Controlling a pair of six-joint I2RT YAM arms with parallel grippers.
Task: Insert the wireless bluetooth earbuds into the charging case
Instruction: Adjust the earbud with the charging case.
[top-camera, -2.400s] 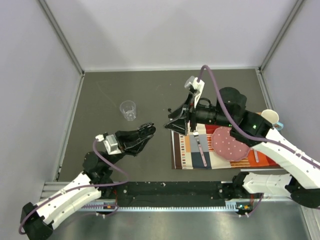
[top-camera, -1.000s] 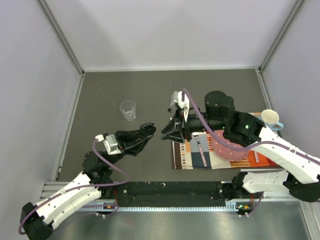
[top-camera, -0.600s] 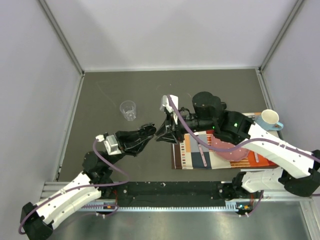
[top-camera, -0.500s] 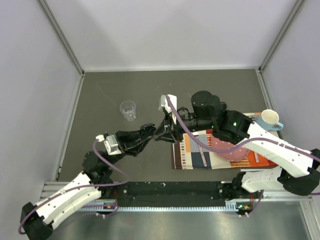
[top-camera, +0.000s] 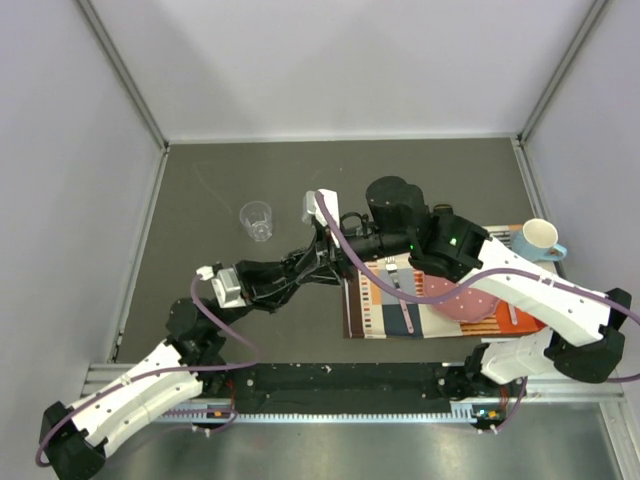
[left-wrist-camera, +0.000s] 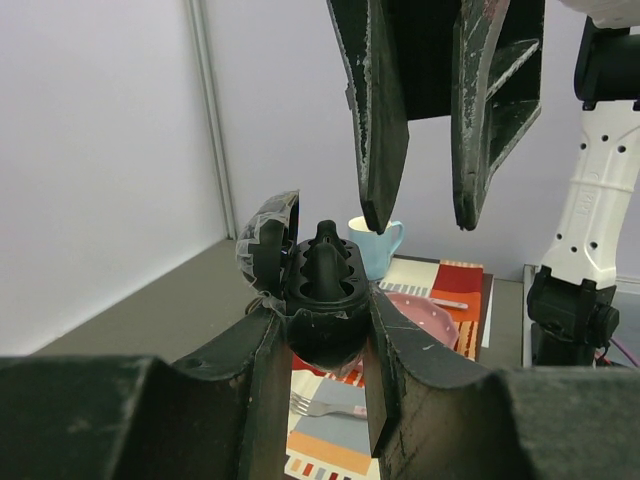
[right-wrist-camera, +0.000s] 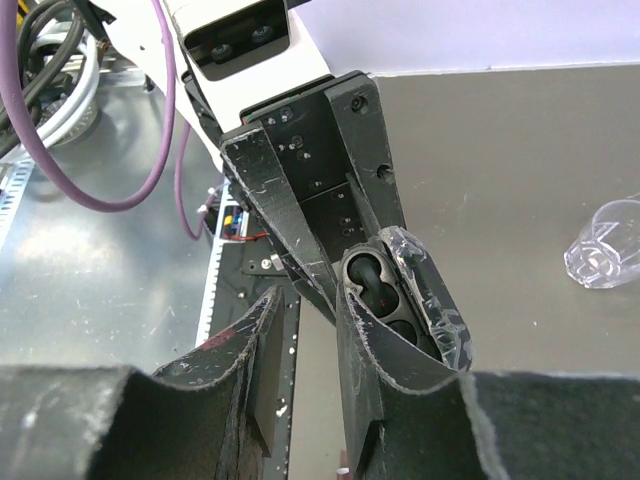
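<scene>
My left gripper (top-camera: 298, 268) is shut on the black charging case (left-wrist-camera: 325, 310), held above the table with its lid open. One black earbud (left-wrist-camera: 325, 255) stands up out of the case's sockets. In the right wrist view the case (right-wrist-camera: 392, 305) shows one earbud (right-wrist-camera: 372, 285) in the far socket, and the near socket looks empty. My right gripper (left-wrist-camera: 418, 212) is open and empty, its fingertips just above the case. In the top view it (top-camera: 320, 260) meets the left gripper. No second earbud shows.
A clear plastic cup (top-camera: 257, 220) stands on the grey table to the left of the grippers. A striped placemat (top-camera: 375, 305) on the right holds a fork (top-camera: 402, 300) and a pink plate (top-camera: 462, 290). A white and blue mug (top-camera: 541, 237) stands by the right wall.
My right arm has swung left from above the placemat until its fingers are at the case. My left arm has kept the case almost still.
</scene>
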